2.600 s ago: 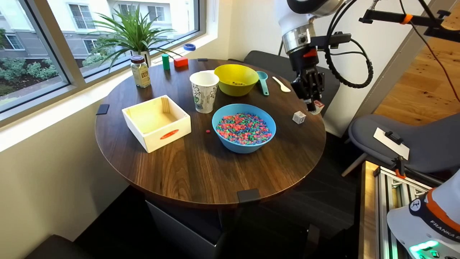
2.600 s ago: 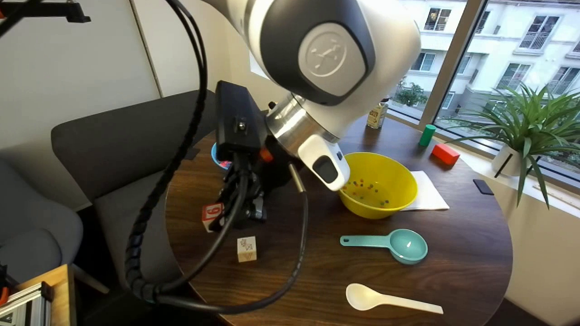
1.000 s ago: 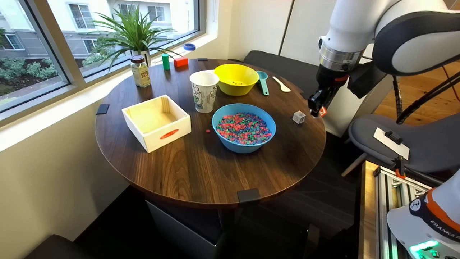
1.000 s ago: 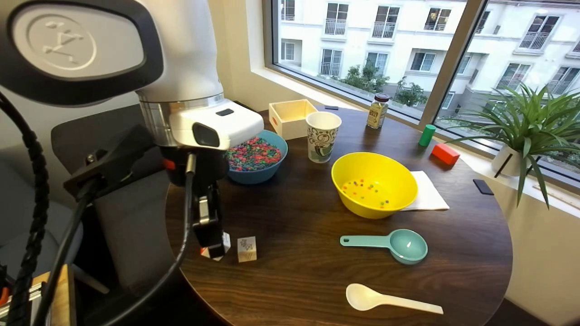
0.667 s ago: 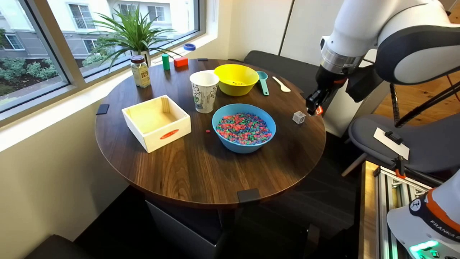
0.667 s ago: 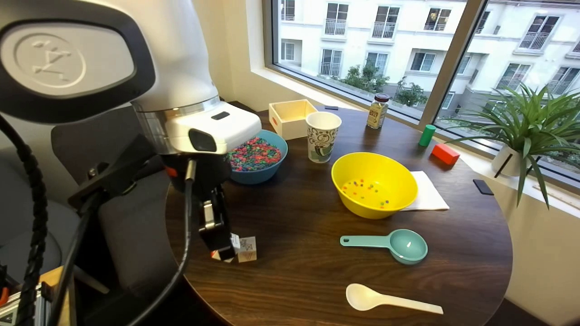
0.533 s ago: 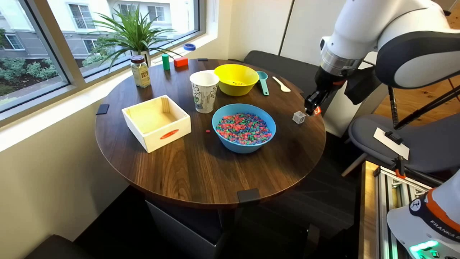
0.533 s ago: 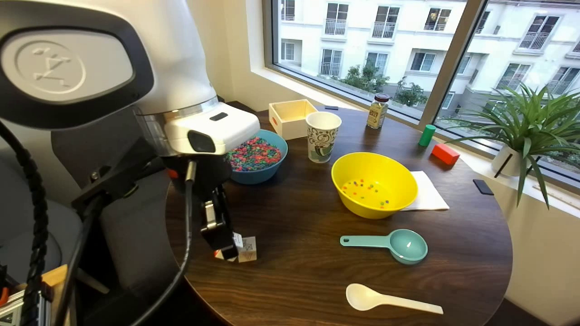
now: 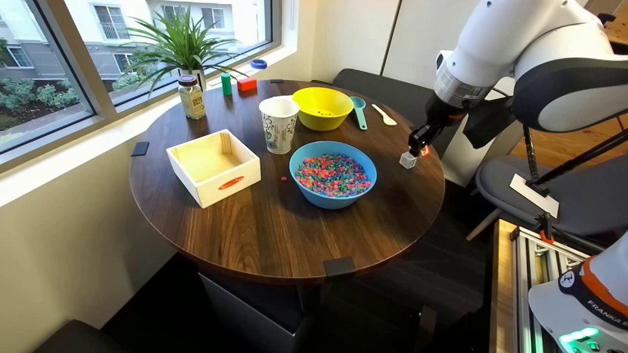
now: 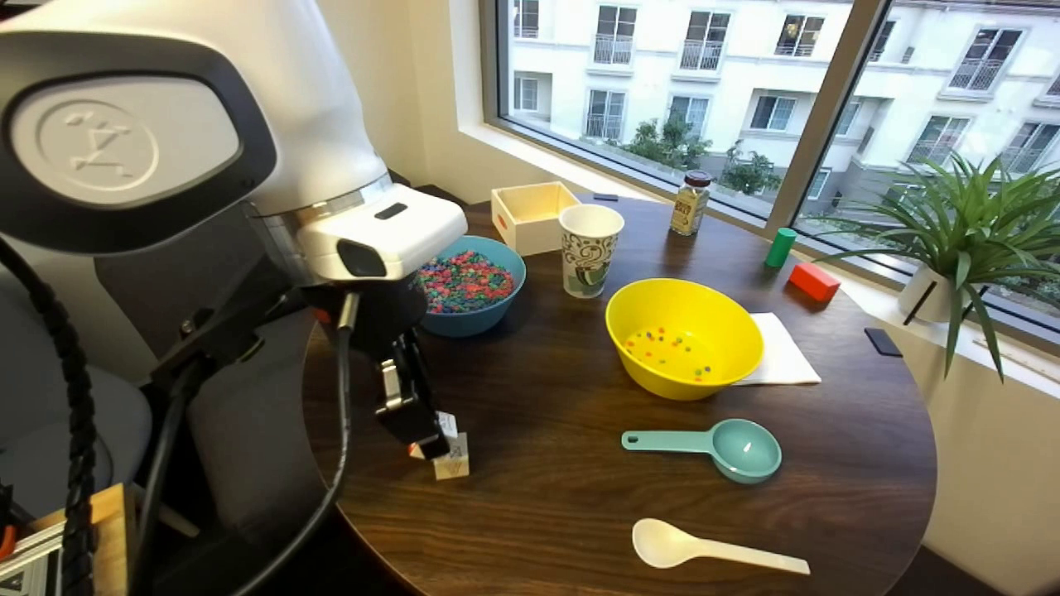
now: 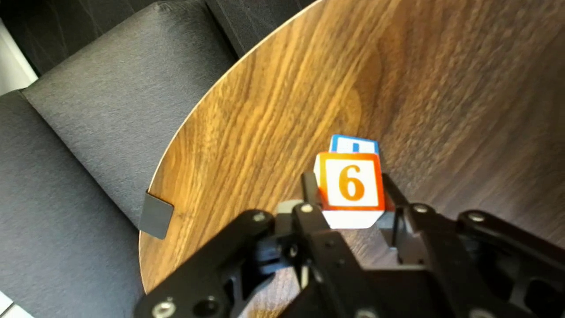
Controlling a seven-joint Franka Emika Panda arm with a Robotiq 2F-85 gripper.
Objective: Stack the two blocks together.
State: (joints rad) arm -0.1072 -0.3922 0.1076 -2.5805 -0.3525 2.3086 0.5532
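Wrist view: orange-bordered numeral 6 legible on the whitish wooden cube (image 11: 352, 182); only a blue-bordered strip of the tan wooden cube (image 10: 451, 468) shows beyond it. Both exterior views show the containers, with the whitish cube partly masked by the black two-fingered claw (image 11: 350, 191).

Round blue bowl (image 9: 327, 202): filled with small red, green and blue beads (image 9: 333, 174). Round yellow bowl (image 10: 667, 386): sparse scatter of similar beads on its floor.

Claw stands at cube width, gripping the whitish cube at a slant. Tan cube rests on the round dark-wood tabletop (image 9: 255, 230), toward the edge by the grey upholstered seat (image 11: 123, 84). Whitish cube is just beside or over it; which, and whether they touch, cannot be told.
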